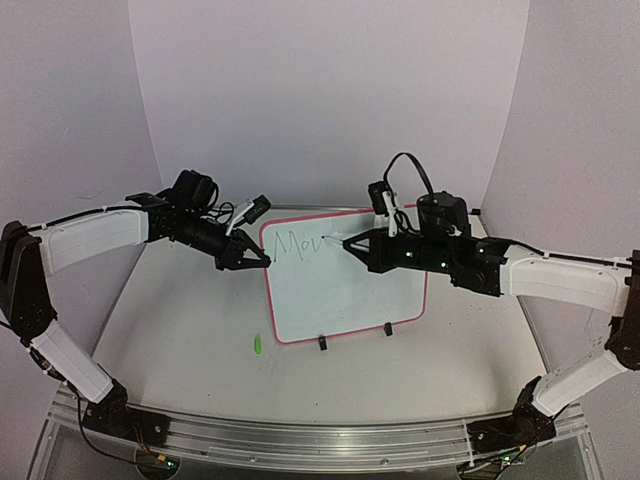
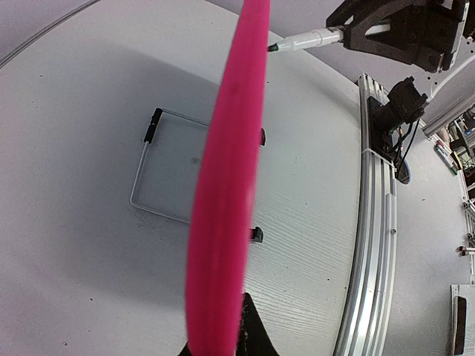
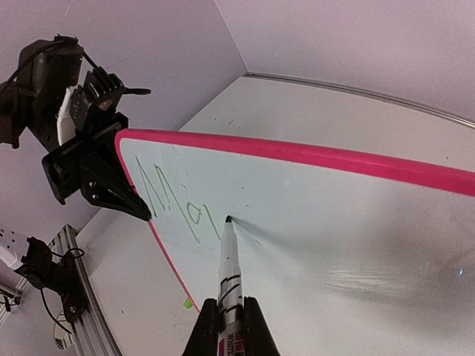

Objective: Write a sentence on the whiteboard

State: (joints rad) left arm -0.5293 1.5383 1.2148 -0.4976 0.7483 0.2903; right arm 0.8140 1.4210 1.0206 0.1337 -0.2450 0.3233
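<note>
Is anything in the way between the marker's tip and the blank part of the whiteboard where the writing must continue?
Nothing visible. The marker tip touches the whiteboard just right of the green letters, and the surface beyond is bare. The left gripper grips the left edge, outside that path.

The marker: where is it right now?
The marker is clamped in the right end effector, tip on the whiteboard just right of the green letters, toward the board's upper left in the top view.
</note>
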